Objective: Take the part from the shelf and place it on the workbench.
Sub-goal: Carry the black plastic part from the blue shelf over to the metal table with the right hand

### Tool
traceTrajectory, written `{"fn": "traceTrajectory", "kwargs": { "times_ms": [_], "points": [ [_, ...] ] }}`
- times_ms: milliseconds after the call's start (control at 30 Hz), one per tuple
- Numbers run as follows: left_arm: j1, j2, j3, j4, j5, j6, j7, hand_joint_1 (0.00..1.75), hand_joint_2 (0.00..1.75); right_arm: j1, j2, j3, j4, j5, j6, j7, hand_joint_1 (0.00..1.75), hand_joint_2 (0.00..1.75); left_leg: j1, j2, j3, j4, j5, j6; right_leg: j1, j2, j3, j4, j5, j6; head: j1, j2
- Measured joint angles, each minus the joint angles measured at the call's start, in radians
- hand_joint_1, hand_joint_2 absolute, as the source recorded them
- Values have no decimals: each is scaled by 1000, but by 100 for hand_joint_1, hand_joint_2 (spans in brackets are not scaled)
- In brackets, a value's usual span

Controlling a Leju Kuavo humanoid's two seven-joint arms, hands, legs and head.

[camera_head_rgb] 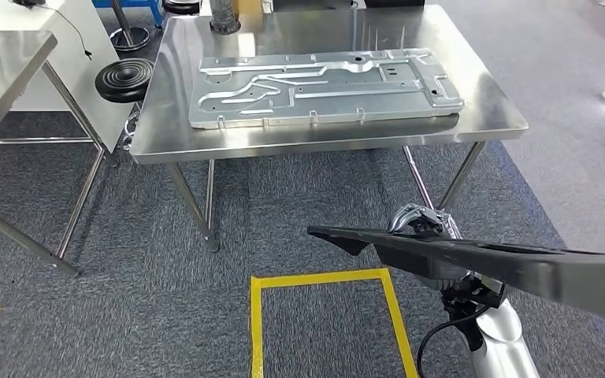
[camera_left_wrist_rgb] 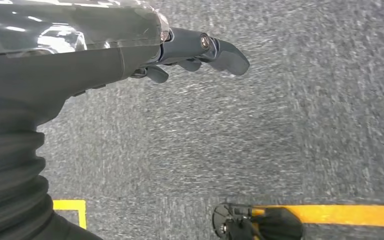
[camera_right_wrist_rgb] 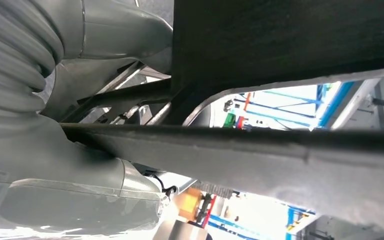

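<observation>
The robot's right hand (camera_head_rgb: 419, 223) clamps a flat, dark part (camera_head_rgb: 473, 260) high over grey carpet beside yellow floor tape (camera_head_rgb: 323, 277). Its left hand (camera_left_wrist_rgb: 200, 50) hangs free, fingers apart. Beyond, a stamped silver metal plate (camera_head_rgb: 323, 87) lies on the shiny steel workbench (camera_head_rgb: 488, 118).
</observation>
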Motion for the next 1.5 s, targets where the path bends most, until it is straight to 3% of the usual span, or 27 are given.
{"fn": "traceTrajectory", "kwargs": {
  "times_ms": [100,167,200,267,300,333,367,433,467,500,567,667,733,800,833,867,933,1000,1033,1167,1233,1300,1333,1367,1400,1467,1500],
  "points": [
    [0,-1,0,0,0,-1,0,0,175,4,0,0,-4,0,0,1,124,175,-2,-1,8,-21,-9,16,0,1,0,-1,-8,15,0,0],
    [-1,-1,0,0,0,-1,-1,0,175,4,0,0,-9,0,0,1,124,175,1,-1,17,-29,-11,28,-3,-1,-14,36,-30,26,0,0],
    [-2,-1,0,0,0,-1,-1,0,175,4,0,0,-10,0,0,1,124,175,2,0,22,-32,-13,33,-5,-2,-39,84,-52,30,0,0],
    [-2,0,0,0,0,-1,-1,0,175,8,0,-1,-11,0,0,0,124,175,2,-1,29,-33,-21,39,-7,-2,-122,225,-102,37,0,0],
    [-2,0,0,0,0,-1,-1,0,175,11,0,-1,-11,0,0,1,124,175,1,-1,33,-33,-26,40,-8,-2,-160,280,-110,39,0,0],
    [-1,0,0,0,0,-1,-1,0,175,14,0,-1,-11,0,0,1,124,175,1,-1,40,-33,-31,39,-8,-2,-183,301,-98,39,0,0],
    [0,-1,0,0,0,-1,-1,0,175,15,0,-1,-11,0,0,1,124,175,1,-2,48,-33,-37,39,-8,-2,-185,279,-64,37,0,0],
    [0,-1,0,0,0,-1,-1,0,175,15,0,-1,-11,0,0,1,124,175,1,-3,68,-33,-50,35,-6,-3,-141,146,32,28,0,0],
    [-1,-1,0,0,0,-1,-1,0,175,14,0,-1,-11,0,0,1,124,175,-1,-4,75,-33,-57,31,-3,-4,-115,81,63,21,0,0],
    [-1,-1,0,0,0,-1,-1,0,175,14,0,-1,-11,0,0,1,124,175,-3,-4,80,-33,-62,26,0,-5,-99,39,78,16,0,0],
    [-2,-1,0,0,0,-1,-1,0,175,12,-1,-1,-10,0,0,2,124,175,-5,-3,85,-36,-70,15,5,-4,-88,16,71,6,0,0],
    [-4,-1,0,0,1,0,0,0,175,6,0,-1,-10,0,0,2,124,175,-6,0,82,-14,-92,1,-3,-1,-76,4,67,-8,0,0],
    [-5,-1,0,0,1,1,0,0,175,1,0,-1,-9,0,1,1,124,175,-3,-1,31,93,-143,-5,-6,-3,-65,-2,63,-17,0,0],
    [-2,-1,0,0,2,1,0,0,175,-1,0,-1,-7,0,1,2,124,175,-1,0,-48,231,-189,-11,-5,-4,-57,-2,56,-22,0,0],
    [-1,-1,0,0,2,1,0,0,175,-1,0,-1,-5,0,1,2,124,175,0,0,-72,263,-186,-12,-4,-4,-53,-2,52,-22,0,0],
    [0,-1,0,0,3,1,1,0,175,0,0,-1,-4,0,1,2,124,175,0,0,-77,255,-163,-12,-4,-3,-47,-2,48,-21,0,0],
    [0,0,0,0,3,1,1,0,175,-1,0,-1,-3,0,1,2,124,175,0,0,-34,131,-73,-6,-4,-1,-32,-1,38,-17,0,0],
    [-1,0,0,0,2,0,1,0,175,-3,0,-1,-2,0,1,2,124,175,-4,-1,15,9,-16,4,0,0,-24,2,28,-8,0,0],
    [-1,0,0,0,2,0,1,0,175,-4,0,-1,-2,0,1,3,124,175,-5,-2,24,-18,-11,9,1,1,-25,3,25,-4,0,0],
    [-1,-1,0,0,2,-1,1,0,175,-7,2,0,-2,1,1,3,124,175,-3,-3,30,-35,-12,27,0,0,-32,21,9,16,0,0],
    [-2,-1,0,0,2,-1,1,0,175,-8,2,1,-2,1,1,3,124,175,1,-2,35,-41,-12,35,-3,-1,-76,115,-41,26,0,0],
    [-2,0,0,0,2,-1,1,0,175,-6,2,1,-2,1,1,3,124,175,1,-2,37,-41,-15,38,-6,-1,-152,254,-95,33,0,0],
    [-1,0,0,0,2,-1,1,0,175,-5,2,1,-1,1,1,3,124,175,1,-2,38,-41,-16,39,-7,-1,-179,297,-101,35,0,0],
    [-1,-1,1,0,2,-1,1,0,175,-4,2,1,0,1,1,3,124,175,1,-2,40,-40,-18,38,-8,-2,-187,301,-86,36,0,0],
    [-1,-1,1,0,2,-1,1,0,175,-4,2,1,0,1,1,3,124,175,1,-3,45,-40,-21,37,-9,-2,-174,262,-52,35,0,0],
    [-1,-2,1,0,2,-1,1,0,175,-6,2,1,0,1,2,3,124,175,0,-4,54,-39,-27,31,-8,-4,-112,118,28,30,0,0],
    [-2,-2,0,0,2,-1,1,0,175,-7,2,1,1,1,2,3,124,175,-2,-4,57,-38,-31,26,-6,-5,-86,58,52,25,0,0]
  ]
}}
